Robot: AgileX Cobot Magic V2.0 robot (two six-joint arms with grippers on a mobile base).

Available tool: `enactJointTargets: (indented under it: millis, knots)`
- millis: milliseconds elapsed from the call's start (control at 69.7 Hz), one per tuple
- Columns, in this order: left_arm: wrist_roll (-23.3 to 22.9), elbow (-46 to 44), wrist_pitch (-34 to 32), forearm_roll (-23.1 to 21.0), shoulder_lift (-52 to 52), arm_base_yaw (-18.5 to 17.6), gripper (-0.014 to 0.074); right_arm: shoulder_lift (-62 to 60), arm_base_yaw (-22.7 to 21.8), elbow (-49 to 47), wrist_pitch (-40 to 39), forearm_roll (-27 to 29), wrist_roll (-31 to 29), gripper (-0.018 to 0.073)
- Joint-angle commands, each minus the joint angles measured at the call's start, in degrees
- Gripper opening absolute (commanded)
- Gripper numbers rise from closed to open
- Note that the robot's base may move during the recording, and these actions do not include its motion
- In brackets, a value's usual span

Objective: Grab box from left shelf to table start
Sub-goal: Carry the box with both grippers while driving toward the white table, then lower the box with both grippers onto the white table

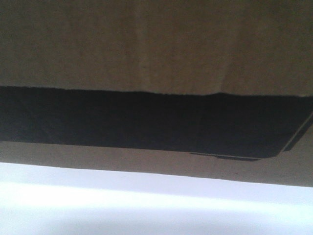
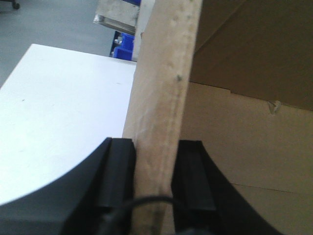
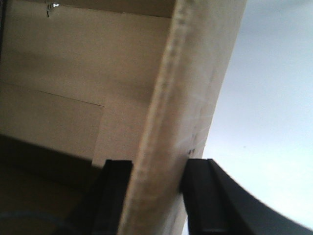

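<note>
Background: white bench (image 2: 63,107) under bright light, with grey floor (image 2: 54,22) beyond its far edge.
Box (image 1: 156,39): brown corrugated carton filling the front view, its black printed panel (image 1: 146,120) running across the middle, the white bench below it; whether the box rests on the bench cannot be told.
Left gripper (image 2: 155,147): fingers (image 2: 117,171) clamped either side of an upright cardboard wall of the box, with the open inside of the carton to the right.
Right gripper (image 3: 157,166): clamped on the other cardboard wall in the same way.
Left shelf (image 2: 115,14): only a silver metal piece shows, at the top edge.
Blue bins (image 2: 124,44): just below that metal piece.
</note>
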Motion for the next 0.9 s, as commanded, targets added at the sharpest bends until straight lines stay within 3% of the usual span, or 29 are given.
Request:
enactJointTargets:
  millis: [0,890]
  knots:
    - [6.20,-2.25,-4.77,-7.71,-0.72,-1.07,-0.0092,0.73,-0.56,-1.78,-9.41,0.10,-1.63,0.0057]
    - [6.20,-2.25,-4.77,-7.71,-0.72,-1.07,-0.0092,0.73,-0.56,-1.78,-9.41,0.10,-1.63,0.0057]
